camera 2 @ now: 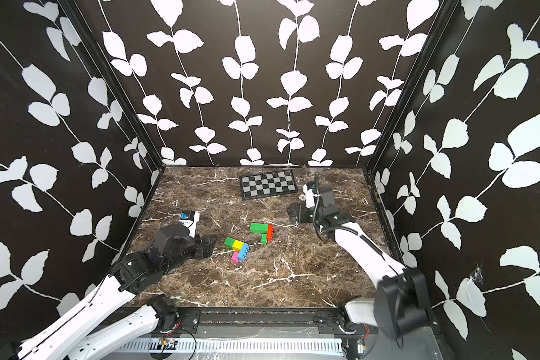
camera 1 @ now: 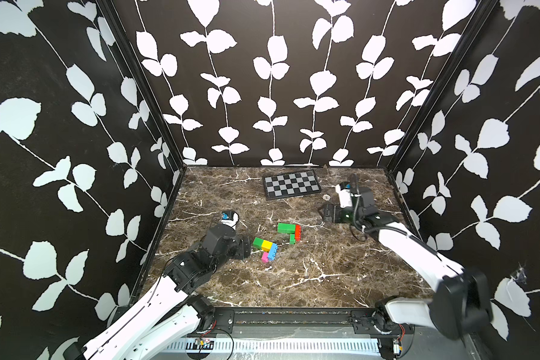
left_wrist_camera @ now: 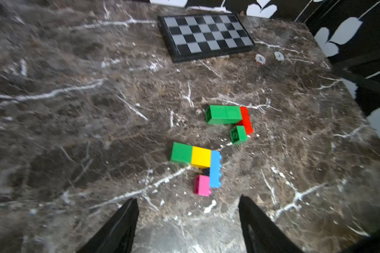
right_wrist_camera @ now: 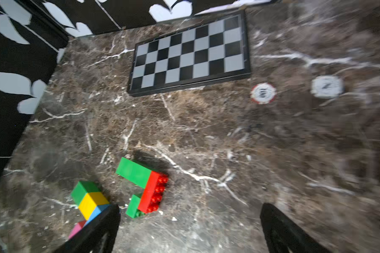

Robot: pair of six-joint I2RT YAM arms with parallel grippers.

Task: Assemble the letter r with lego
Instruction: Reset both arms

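Left gripper (left_wrist_camera: 188, 200) and right gripper (right_wrist_camera: 190, 208) gape empty, while the lego (camera 1: 266, 245) lies mid-frame in a top view in two clumps, and a low left approach could knock the nearer clump apart.

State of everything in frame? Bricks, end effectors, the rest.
Left end effector: open, empty.
Right end effector: open, empty.
Green-yellow-blue-pink bricks: one cluster, lying on its side.
Green-red bricks: one cluster, lying on its side, apart from the other.
Chessboard: lying flat, no pieces on it.
Two poker chips: lying flat, apart.
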